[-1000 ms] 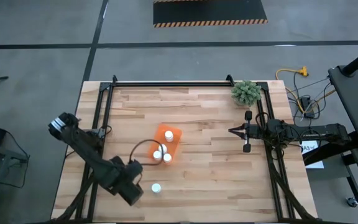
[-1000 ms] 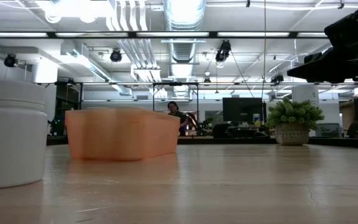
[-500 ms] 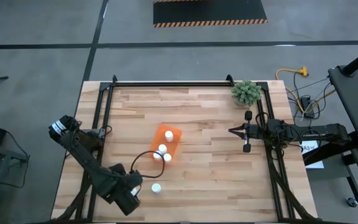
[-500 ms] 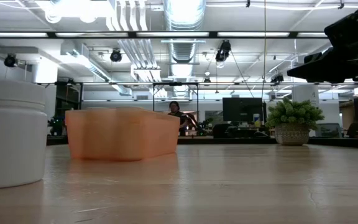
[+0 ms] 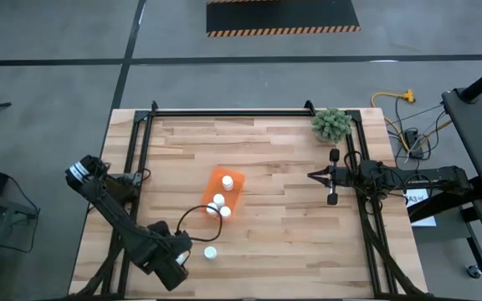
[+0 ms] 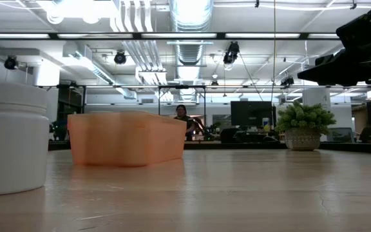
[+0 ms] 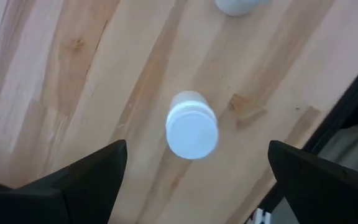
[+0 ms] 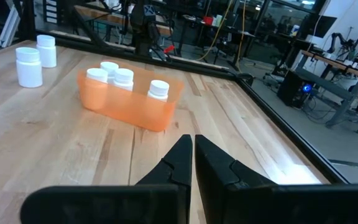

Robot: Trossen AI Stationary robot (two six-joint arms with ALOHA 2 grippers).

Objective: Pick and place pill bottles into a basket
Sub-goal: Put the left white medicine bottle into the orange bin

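Observation:
The orange basket [image 5: 232, 179] stands mid-table with several white-capped pill bottles [image 8: 123, 78] upright inside. Two more bottles stand on the table near the front edge. One [image 5: 210, 252] shows in the high view and large in the low view [image 6: 11, 138]. The other [image 7: 191, 124] sits below my left gripper, which hides it from above. My left gripper [image 7: 196, 149] hangs over it at the near left [image 5: 176, 257], open wide and pointing down, with a finger on either side and above the cap. My right gripper [image 5: 329, 177] waits shut at the right.
A green plant [image 5: 331, 124] in a pot stands at the far right corner. Black rails [image 5: 143, 150] run along the table's left, far and right sides. A dark cable [image 5: 192, 207] loops beside the basket. Bare wood lies between the basket and my right gripper.
My left gripper has moved a short way toward the table's near left corner and then held still. The bottles and the basket have not moved.

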